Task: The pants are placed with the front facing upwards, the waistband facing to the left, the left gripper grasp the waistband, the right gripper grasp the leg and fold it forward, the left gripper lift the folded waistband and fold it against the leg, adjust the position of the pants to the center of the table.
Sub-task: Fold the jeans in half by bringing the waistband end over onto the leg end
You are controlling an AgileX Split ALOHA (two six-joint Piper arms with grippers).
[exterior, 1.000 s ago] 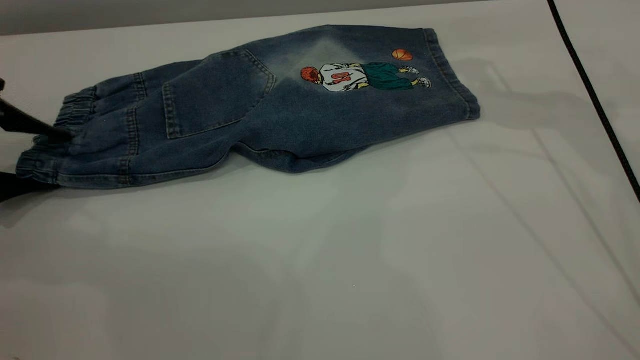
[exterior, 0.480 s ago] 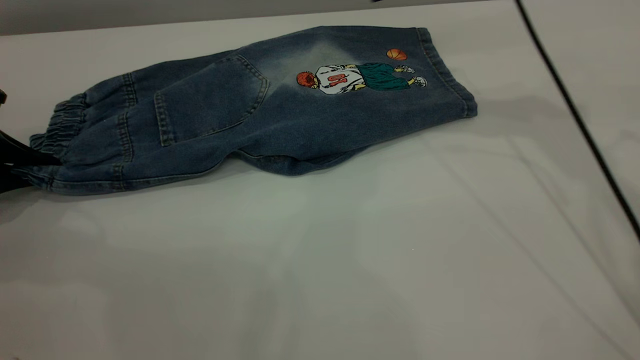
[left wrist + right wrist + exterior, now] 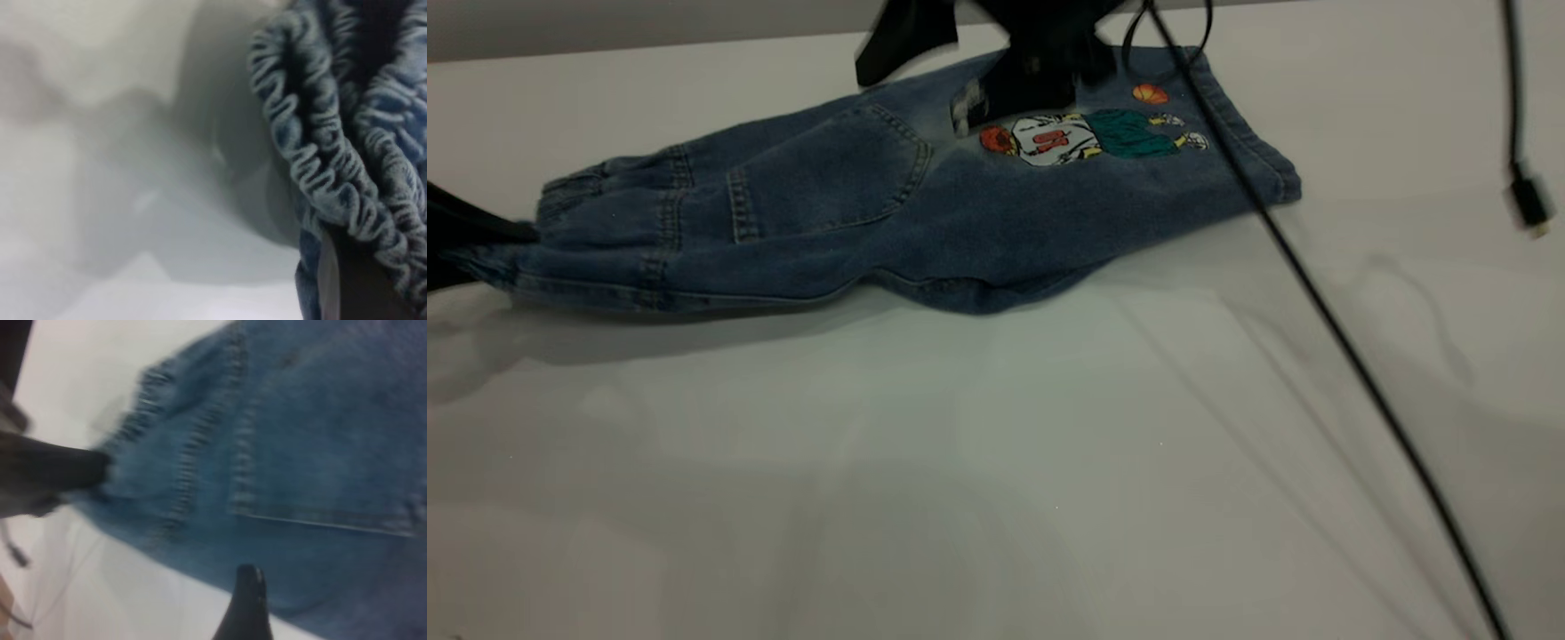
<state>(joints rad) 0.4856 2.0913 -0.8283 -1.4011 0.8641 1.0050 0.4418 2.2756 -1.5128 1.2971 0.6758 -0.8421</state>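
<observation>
both grippers cropped | left gripper (image 3: 480, 253) pinches waistband (image 3: 560, 191) | right gripper (image 3: 996, 53) blurred

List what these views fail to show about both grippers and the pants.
- Right gripper, exterior view: cut off by the top edge and motion-blurred; grip unreadable.
- Right wrist view: only one right-gripper fingertip shows.
- Left gripper, exterior view: mostly beyond the left edge.
- Waistband, left wrist view: denim folds hide the grip.
- Leg: its underside is hidden.

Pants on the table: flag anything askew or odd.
The pants lie slanted across the table, not squared. The left gripper pinches the waistband; a cable trails over the leg hem.
</observation>
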